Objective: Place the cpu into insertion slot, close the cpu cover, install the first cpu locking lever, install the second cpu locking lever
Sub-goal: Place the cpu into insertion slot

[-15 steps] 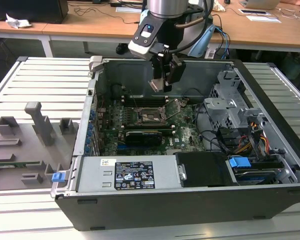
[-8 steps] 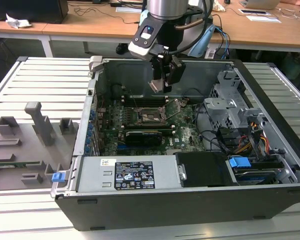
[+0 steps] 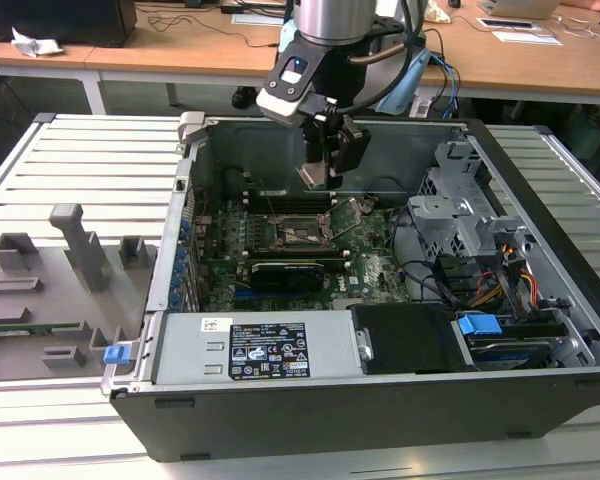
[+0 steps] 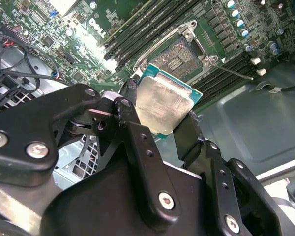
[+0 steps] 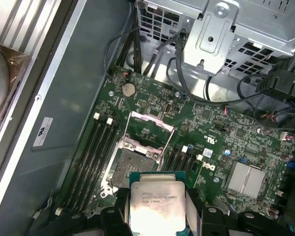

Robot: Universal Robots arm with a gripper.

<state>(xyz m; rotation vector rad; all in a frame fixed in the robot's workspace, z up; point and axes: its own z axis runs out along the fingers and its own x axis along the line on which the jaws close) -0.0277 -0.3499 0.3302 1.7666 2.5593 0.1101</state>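
- Your gripper (image 3: 328, 172) hangs inside the open computer case (image 3: 280, 415), its fingers (image 4: 133, 129) clenched on two opposite edges of the chip (image 4: 163, 101).
- The chip's metal top faces the cameras in both wrist views. Holding it by the rim probably keeps the pads off the contact side underneath.
- The chip (image 5: 156, 206) is in the air above the green motherboard (image 5: 211, 123). It is near the socket (image 5: 132, 169) but clearly apart from it, and not seated.
- The socket lies bare beside the rows of memory slots (image 5: 96, 147), its dull centre uncovered.
- The cover (image 5: 137, 144) stands swung up at one side of the socket, which leaves the way down open for the chip.
- Judged from this, you are on the first step, and the cover and both levers are yet to be closed.
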